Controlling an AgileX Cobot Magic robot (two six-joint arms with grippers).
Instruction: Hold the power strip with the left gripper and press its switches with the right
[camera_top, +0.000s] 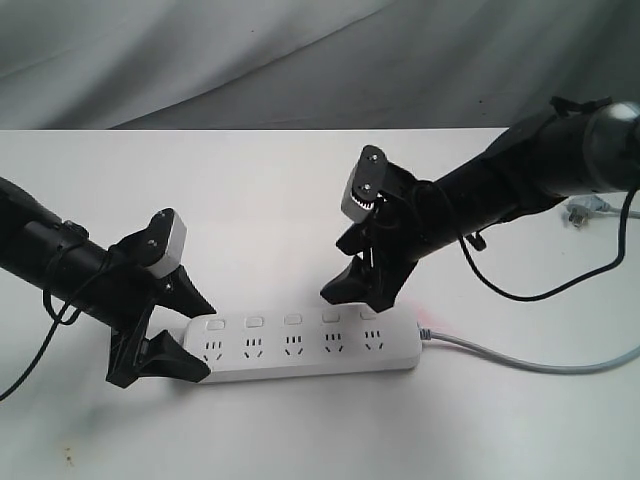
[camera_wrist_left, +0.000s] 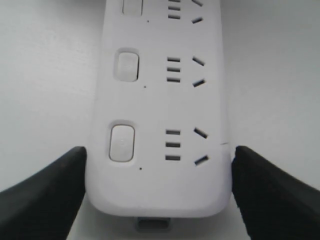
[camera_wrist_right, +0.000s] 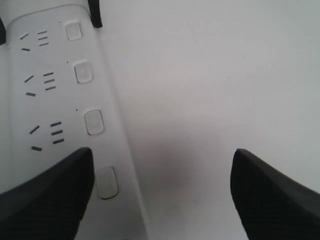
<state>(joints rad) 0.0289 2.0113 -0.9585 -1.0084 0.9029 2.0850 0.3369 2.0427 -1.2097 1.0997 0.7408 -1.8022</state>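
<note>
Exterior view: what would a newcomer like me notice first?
A long white power strip lies across the middle foreground. The left gripper clamps its left end. The right gripper hangs open just above the switches, near the end where the grey cord leaves.

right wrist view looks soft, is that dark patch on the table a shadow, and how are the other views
Right wrist view: slightly soft; the grey patch on the table beside the power strip has blurred edges, likely a shadow. Left wrist view: sharper, socket slots crisp, fingers soft-edged. Exterior view: even light, faint pink glow by the strip's cord end.
</note>
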